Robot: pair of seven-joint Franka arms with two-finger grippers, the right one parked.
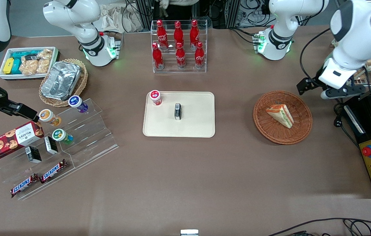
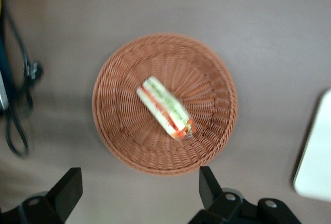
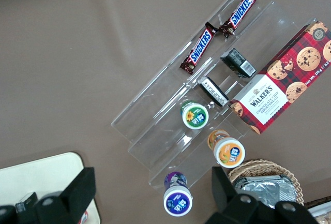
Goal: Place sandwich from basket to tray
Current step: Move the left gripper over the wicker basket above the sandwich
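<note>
Sandwich untouched in basket; tool spread wide above it (empty); transfer to tray all pending.

Below the open black gripper, a reddish-brown woven basket holds a pale sandwich striped green, orange and red; nearby, a cream tray.
</note>
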